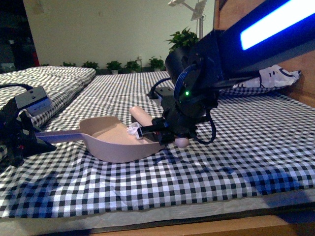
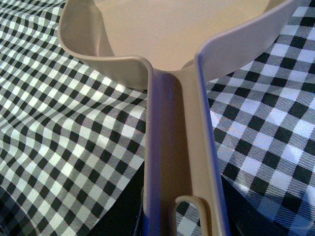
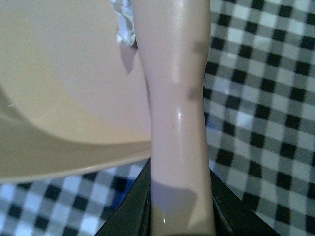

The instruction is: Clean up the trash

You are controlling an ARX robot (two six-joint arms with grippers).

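The pinkish-beige dustpan [image 1: 115,142] lies on the checked bedcover, mouth toward my right arm. My left gripper [image 1: 30,137] is shut on the dustpan handle [image 1: 61,134], which runs up the left wrist view [image 2: 179,147] from my left gripper [image 2: 179,219] to the pan [image 2: 172,29]. The trash [image 1: 133,130], a small white crumpled wad, sits inside the pan near its mouth. My right gripper [image 1: 161,132] is shut on the brush handle [image 1: 140,116], held across the pan's mouth. In the right wrist view my right gripper [image 3: 179,216] holds the brush handle [image 3: 177,98], with the trash [image 3: 125,24] beside it over the dustpan [image 3: 59,88].
A white pillow with black drawings [image 1: 275,76] lies at the back right against a wooden headboard [image 1: 305,83]. A second checked bed [image 1: 49,78] stands at the left. Potted plants [image 1: 184,38] line the far wall. The bed's front edge [image 1: 157,216] is close.
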